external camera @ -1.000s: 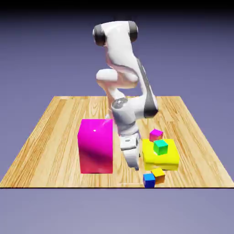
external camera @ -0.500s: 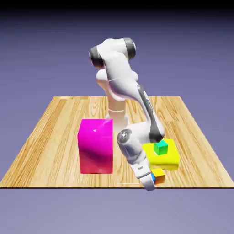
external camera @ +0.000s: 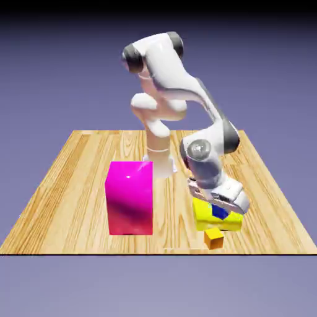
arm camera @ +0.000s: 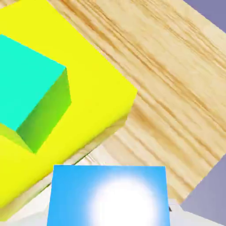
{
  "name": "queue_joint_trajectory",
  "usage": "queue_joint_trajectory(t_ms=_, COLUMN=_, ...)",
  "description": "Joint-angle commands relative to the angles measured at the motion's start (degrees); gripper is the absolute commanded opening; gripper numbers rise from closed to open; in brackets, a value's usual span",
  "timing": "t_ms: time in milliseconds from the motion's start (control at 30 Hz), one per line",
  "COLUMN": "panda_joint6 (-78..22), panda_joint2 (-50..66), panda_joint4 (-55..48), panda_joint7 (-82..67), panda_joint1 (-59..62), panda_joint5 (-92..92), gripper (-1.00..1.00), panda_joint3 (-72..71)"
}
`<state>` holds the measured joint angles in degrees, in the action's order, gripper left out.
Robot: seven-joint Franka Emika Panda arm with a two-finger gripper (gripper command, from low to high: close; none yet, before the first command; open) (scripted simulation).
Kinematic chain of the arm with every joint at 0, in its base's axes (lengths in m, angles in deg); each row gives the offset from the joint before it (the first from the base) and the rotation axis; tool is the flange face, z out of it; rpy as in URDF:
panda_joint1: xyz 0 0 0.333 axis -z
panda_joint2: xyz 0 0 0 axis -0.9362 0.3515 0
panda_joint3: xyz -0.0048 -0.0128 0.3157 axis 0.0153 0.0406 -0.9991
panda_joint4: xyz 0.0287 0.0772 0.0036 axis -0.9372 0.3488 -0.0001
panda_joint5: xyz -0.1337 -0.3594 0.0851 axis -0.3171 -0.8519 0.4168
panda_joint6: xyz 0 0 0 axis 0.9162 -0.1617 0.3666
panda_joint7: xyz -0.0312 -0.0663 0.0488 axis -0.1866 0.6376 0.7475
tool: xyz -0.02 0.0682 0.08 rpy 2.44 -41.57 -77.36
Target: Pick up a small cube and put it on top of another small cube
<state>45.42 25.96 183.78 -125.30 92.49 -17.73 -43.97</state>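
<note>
Currently end effector [external camera: 218,209] pinches blue cube [arm camera: 108,196] above yellow block [arm camera: 95,95], near green cube [arm camera: 31,99]; cube looks rigid, light, smooth—flat opposite faces suit gripping.

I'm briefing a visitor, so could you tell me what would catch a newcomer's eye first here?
The white arm, bent over the table's near right, holds the small blue cube in its gripper above the yellow block. A tall magenta block stands on the exterior view's left. A small green cube sits on the yellow block.
</note>
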Motion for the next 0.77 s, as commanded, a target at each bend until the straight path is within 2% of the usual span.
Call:
queue_joint_trajectory(t_ms=0, panda_joint6=-1.9, panda_joint2=-0.3, panda_joint4=-0.3, panda_joint7=-2.6, panda_joint1=0.7, panda_joint5=-1.9, gripper=-1.0, panda_joint3=-1.8)
queue_joint_trajectory(t_ms=433, panda_joint6=-24.8, panda_joint2=-3.4, panda_joint4=-2.2, panda_joint7=-35.0, panda_joint1=8.6, panda_joint5=-26.8, gripper=-1.0, panda_joint3=-22.6)
queue_joint_trajectory(t_ms=500, panda_joint6=-24.6, panda_joint2=-3.1, panda_joint4=-1.0, panda_joint7=-37.1, panda_joint1=8.3, panda_joint5=-27.5, gripper=-1.0, panda_joint3=-22.4)
queue_joint_trajectory(t_ms=633, panda_joint6=-16.3, panda_joint2=1.0, panda_joint4=5.6, panda_joint7=-33.6, panda_joint1=6.6, panda_joint5=-32.7, gripper=-1.0, panda_joint3=-18.1)
queue_joint_trajectory(t_ms=667, panda_joint6=-16.3, panda_joint2=1.0, panda_joint4=5.6, panda_joint7=-33.6, panda_joint1=6.6, panda_joint5=-32.7, gripper=1.0, panda_joint3=-18.1)
queue_joint_trajectory(t_ms=733, panda_joint6=-18.8, panda_joint2=-0.2, panda_joint4=3.6, panda_joint7=-34.6, panda_joint1=7.1, panda_joint5=-31.2, gripper=1.0, panda_joint3=-19.3)
